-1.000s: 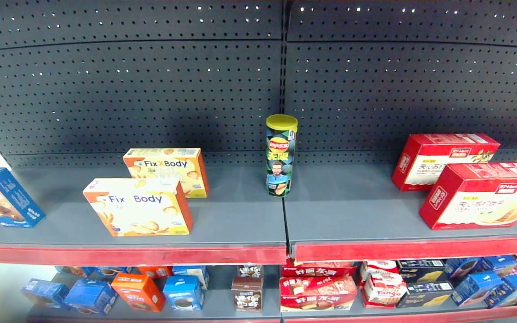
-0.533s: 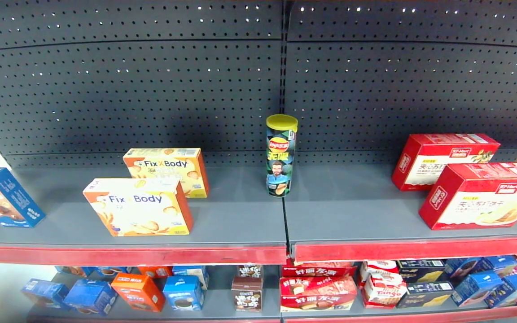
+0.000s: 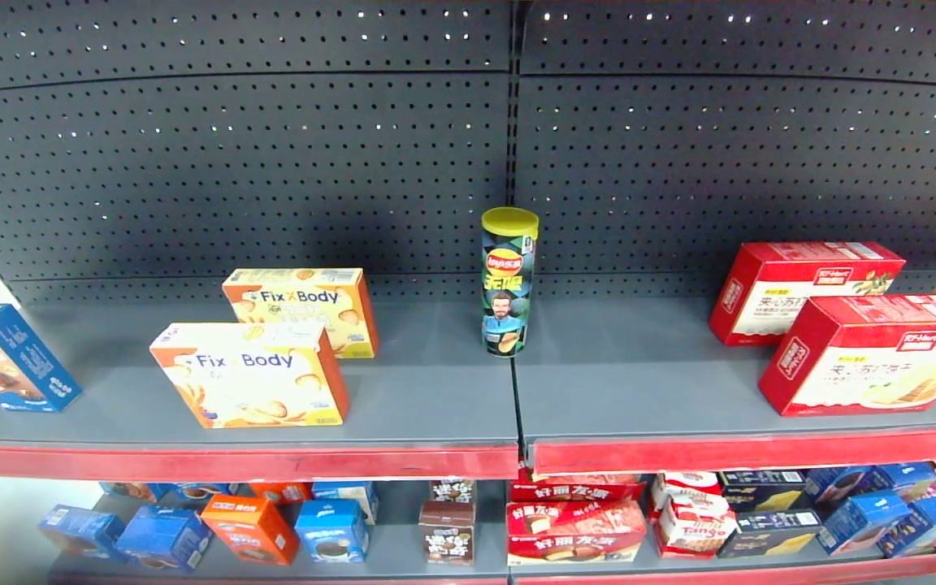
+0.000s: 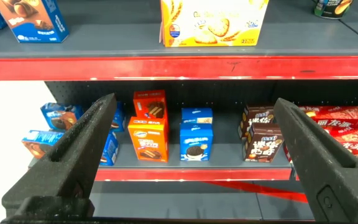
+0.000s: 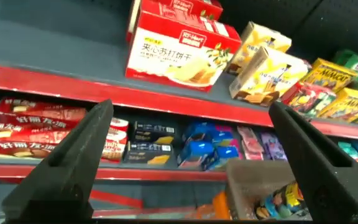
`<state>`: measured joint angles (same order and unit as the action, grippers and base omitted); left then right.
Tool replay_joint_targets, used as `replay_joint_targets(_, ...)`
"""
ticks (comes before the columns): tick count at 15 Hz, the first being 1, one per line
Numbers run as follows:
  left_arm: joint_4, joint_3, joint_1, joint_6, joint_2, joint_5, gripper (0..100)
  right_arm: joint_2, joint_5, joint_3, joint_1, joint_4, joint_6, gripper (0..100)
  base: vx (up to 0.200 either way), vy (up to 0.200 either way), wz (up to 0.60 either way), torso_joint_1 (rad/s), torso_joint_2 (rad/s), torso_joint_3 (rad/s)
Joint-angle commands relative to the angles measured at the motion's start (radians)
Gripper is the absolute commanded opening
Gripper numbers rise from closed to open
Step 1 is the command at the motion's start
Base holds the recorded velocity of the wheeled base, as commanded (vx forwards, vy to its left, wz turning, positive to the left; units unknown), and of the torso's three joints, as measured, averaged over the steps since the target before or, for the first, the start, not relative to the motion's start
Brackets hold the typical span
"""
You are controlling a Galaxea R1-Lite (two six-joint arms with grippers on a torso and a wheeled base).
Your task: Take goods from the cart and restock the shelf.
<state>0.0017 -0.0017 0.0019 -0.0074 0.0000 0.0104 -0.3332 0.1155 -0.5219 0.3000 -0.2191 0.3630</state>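
left gripper (image 4: 194,101) and right gripper (image 5: 191,107) both spread wide, empty; the chips can (image 3: 509,280) looks light but crushable, so probably grab mid-tube

Grey shelf boards (image 3: 427,390) are being backed by a dark perforated panel (image 3: 273,162) (two sections meeting at a vertical seam), with pinpoints of light being let through its holes; red strips (image 3: 232,463) are being carried along the front edges.

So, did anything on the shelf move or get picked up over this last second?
Nothing visibly changed. The chip can, the front orange box and the front red box stand on the upper shelf just where they were.
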Motion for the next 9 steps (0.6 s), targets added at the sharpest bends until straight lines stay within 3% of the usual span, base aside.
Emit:
replay_joint_targets(1, 0.0, 0.0, 0.0, 0.0, 0.0, 0.0, 100, -0.029, -0.002, -0.021, 0.004, 0.004, 0.001, 100, 0.0, 0.0, 0.0, 0.0, 0.0, 0.0)
replay_joint_targets(4, 0.0, 0.0, 0.0, 0.0, 0.0, 0.0, 100, -0.064, -0.047, -0.032, 0.019, 0.006, -0.002, 100, 0.0, 0.0, 0.0, 0.0, 0.0, 0.0)
replay_joint_targets(9, 0.0, 0.0, 0.001, 0.0, 0.0, 0.0, 100, 0.054, -0.06, 0.08, 0.028, 0.011, -0.002, 100, 0.0, 0.0, 0.0, 0.0, 0.0, 0.0)
